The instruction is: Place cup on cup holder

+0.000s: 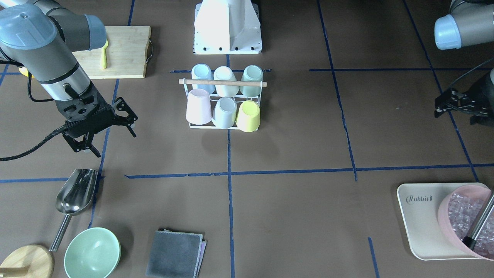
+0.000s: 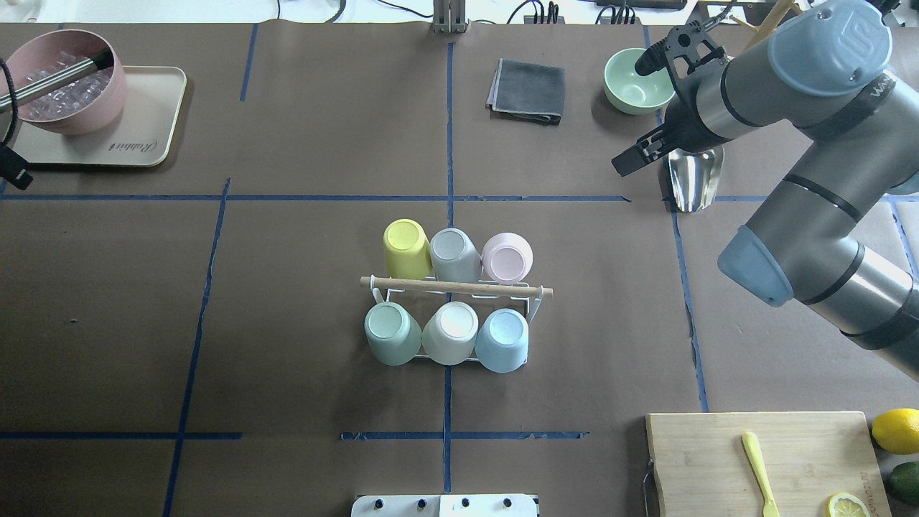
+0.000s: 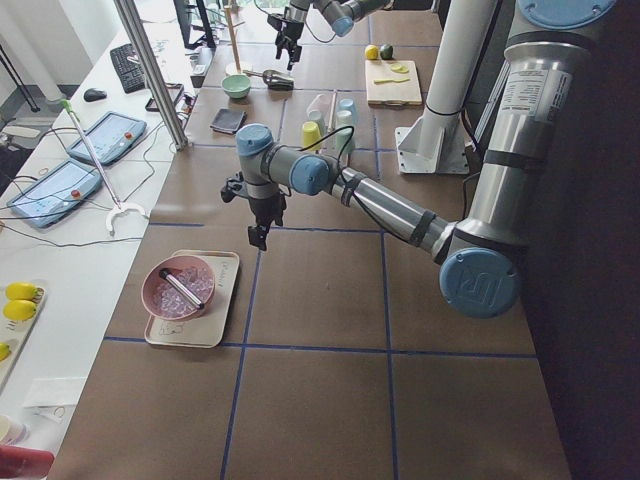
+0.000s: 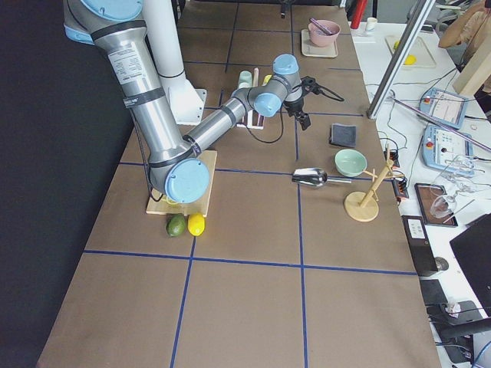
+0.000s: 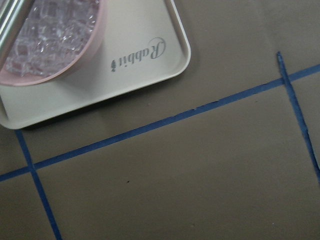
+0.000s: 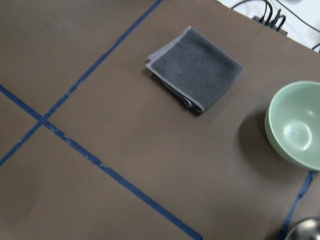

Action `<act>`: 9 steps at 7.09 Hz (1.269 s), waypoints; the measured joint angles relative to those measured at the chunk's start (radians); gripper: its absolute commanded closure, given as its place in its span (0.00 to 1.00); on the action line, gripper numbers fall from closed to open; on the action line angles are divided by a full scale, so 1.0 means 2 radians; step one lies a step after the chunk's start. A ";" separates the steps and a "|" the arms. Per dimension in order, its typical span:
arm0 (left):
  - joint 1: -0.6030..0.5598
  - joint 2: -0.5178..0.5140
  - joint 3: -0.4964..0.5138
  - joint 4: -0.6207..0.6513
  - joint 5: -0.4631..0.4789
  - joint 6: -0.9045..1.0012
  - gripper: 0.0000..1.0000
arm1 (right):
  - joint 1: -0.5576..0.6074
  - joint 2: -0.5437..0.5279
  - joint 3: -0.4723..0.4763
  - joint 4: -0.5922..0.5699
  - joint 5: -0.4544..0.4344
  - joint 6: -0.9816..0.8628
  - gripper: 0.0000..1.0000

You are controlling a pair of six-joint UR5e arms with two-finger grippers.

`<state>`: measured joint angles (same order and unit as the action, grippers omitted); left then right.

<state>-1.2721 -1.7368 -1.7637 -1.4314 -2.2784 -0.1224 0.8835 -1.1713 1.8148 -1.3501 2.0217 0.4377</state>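
Brown paper table (image 1: 293,216), blue tape grid (image 1: 293,171) | right jaws wide | left jaws: wide

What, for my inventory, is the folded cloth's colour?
Dark grey; the folded cloth shows best in the right wrist-mounted view.

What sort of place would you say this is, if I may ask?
Probably a robotics lab: a blue tape grid on the table, tablets on a side bench, and props like the cup holder.
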 measured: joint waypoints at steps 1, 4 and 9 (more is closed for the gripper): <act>-0.021 0.011 0.012 -0.002 -0.007 0.001 0.00 | 0.000 -0.002 -0.001 -0.016 0.019 0.000 0.00; -0.085 0.087 0.022 -0.055 -0.012 0.001 0.00 | 0.015 -0.038 -0.004 -0.026 0.039 -0.001 0.00; -0.124 0.119 0.057 -0.072 -0.040 0.000 0.00 | 0.160 -0.129 -0.071 -0.057 0.126 -0.002 0.00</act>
<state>-1.5199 -1.4994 -1.6492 -1.5751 -2.3592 -0.1216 1.2042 -1.4303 1.6730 -1.4646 2.2730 0.4346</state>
